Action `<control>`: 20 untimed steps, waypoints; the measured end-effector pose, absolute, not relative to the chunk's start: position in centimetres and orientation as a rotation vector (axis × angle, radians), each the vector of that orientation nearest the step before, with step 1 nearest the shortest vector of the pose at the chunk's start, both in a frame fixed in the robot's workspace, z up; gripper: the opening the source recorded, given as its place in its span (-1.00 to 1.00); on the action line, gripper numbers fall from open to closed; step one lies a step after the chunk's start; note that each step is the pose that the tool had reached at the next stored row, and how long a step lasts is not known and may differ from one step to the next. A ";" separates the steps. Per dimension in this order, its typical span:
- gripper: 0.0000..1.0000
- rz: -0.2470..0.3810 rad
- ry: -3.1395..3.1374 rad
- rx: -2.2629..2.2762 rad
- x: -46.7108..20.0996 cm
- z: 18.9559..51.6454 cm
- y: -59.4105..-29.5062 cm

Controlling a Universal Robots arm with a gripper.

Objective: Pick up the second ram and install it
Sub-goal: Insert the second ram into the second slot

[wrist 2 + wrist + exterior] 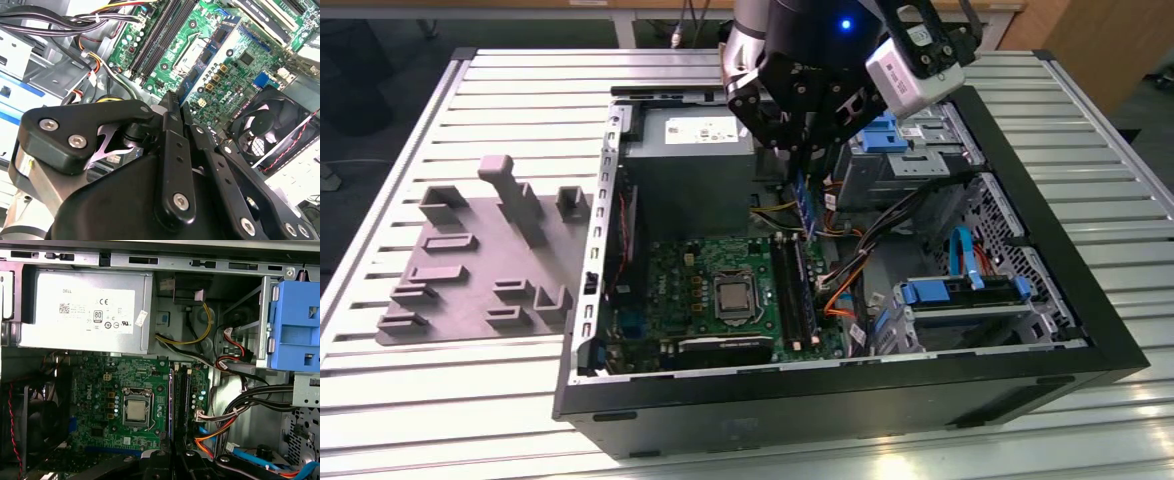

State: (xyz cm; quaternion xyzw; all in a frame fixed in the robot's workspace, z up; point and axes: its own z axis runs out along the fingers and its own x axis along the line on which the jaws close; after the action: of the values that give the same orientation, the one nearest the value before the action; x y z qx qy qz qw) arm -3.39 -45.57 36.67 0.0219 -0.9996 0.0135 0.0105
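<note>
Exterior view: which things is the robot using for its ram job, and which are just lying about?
For the job:
- gripper, shut on the second ram
- black slots on the motherboard

Just lying about:
- grey holder blocks
- power supply
- blue drive cage
- cables

Open computer case [827, 405] beside grey moulded blocks [467, 250]
</note>
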 end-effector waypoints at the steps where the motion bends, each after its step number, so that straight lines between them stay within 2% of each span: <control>1: -0.73 0.042 -3.120 0.068 -3.4 36.7 -45.6; 20: -0.73 0.042 -3.120 0.037 -3.1 34.2 -45.6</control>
State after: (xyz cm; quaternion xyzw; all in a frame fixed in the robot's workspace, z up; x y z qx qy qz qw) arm -3.12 -45.57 34.20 0.0120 -0.9998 0.0135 0.0106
